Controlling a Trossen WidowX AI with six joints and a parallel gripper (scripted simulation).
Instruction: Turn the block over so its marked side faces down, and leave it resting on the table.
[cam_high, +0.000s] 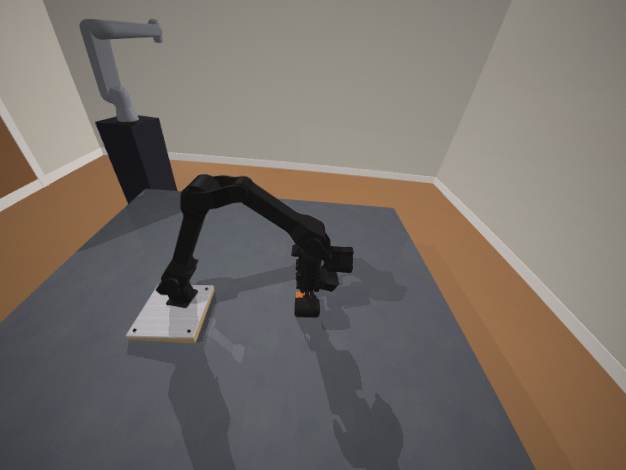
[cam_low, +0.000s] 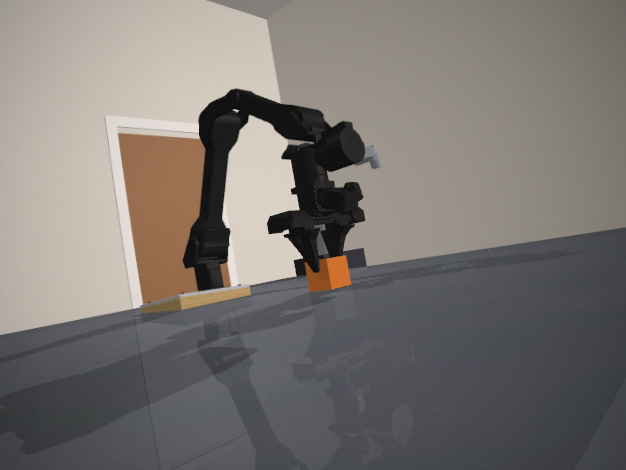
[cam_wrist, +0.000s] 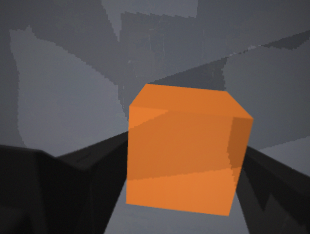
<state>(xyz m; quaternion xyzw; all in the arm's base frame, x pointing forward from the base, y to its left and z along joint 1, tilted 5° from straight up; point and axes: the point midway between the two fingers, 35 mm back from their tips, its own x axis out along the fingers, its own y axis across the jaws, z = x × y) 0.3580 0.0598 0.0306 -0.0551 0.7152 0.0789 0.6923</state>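
An orange block (cam_high: 299, 294) (cam_low: 337, 272) (cam_wrist: 187, 160) rests on the grey-blue table (cam_high: 262, 404) (cam_low: 455, 379). My gripper (cam_low: 326, 263) points down and is shut on the block, with one finger on each side of it, as the wrist view shows. In the top view the gripper hides most of the block. The block's faces in view are plain orange; no mark shows on them. Its underside and the faces against the fingers are hidden, so I cannot tell where the marked side is.
My arm's base stands on a white-topped board (cam_high: 156, 323) (cam_low: 212, 298) with wooden edges, to the left of the block. A grey arm (cam_high: 103, 60) stands on a dark pedestal (cam_high: 146, 161) beyond the table's far left corner.
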